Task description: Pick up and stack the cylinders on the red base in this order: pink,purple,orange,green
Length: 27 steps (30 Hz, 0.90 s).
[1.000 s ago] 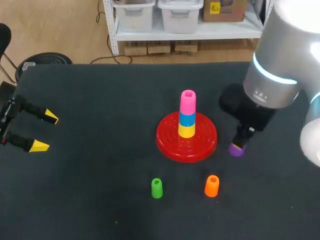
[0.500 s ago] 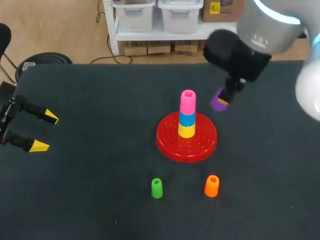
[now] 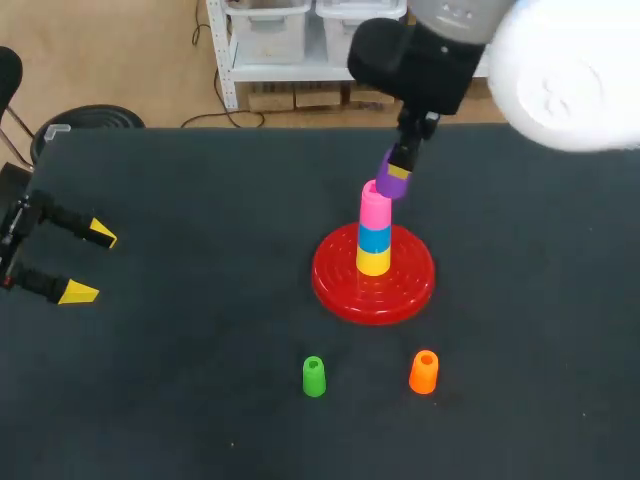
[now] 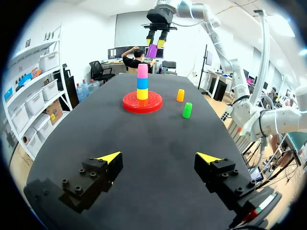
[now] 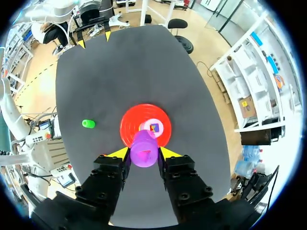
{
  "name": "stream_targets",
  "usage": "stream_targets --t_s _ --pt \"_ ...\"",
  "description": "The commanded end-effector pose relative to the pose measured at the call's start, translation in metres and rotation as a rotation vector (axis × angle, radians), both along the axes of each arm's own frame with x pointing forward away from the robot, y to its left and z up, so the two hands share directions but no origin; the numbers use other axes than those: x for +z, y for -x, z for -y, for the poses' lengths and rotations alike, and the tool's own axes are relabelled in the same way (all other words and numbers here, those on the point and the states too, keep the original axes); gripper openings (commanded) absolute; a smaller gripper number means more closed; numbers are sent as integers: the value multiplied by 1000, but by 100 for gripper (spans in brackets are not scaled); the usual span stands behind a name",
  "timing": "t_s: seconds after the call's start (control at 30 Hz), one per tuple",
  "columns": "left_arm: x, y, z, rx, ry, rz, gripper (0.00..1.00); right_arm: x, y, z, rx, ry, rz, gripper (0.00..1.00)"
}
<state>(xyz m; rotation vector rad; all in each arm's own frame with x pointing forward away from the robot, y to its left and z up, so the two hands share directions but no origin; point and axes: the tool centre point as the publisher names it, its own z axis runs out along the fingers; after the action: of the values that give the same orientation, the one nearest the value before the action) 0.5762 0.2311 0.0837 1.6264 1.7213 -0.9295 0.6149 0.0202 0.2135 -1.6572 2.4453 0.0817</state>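
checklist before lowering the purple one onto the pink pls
1. Grip on the purple cylinder: ok. Both fingers of the right gripper press its sides.
2. Landing spot: ok. The pink cylinder is uppermost over the red base, its top bare.
3. Alignment: not ok. In the head view the purple cylinder hangs tilted and off to one side of the pink top, not centred above it.
4. Left gripper out of the way: ok. It is open, near the table's left edge.
5. Next pieces: ok. The orange cylinder and green cylinder stand on the table, apart from the base.
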Motion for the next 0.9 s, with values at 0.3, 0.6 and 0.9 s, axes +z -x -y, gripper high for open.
stream_targets --t_s 0.3,0.6,0.9 --pt "-1 0 -1 -2 2 2 100 -6 -6 -9 20 37 -74 0" --pt "-1 0 -1 -2 2 2 100 -13 -10 -14 39 43 -96 0" --pt "-1 0 -1 -2 2 2 100 -19 -19 -14 39 54 -121 0"
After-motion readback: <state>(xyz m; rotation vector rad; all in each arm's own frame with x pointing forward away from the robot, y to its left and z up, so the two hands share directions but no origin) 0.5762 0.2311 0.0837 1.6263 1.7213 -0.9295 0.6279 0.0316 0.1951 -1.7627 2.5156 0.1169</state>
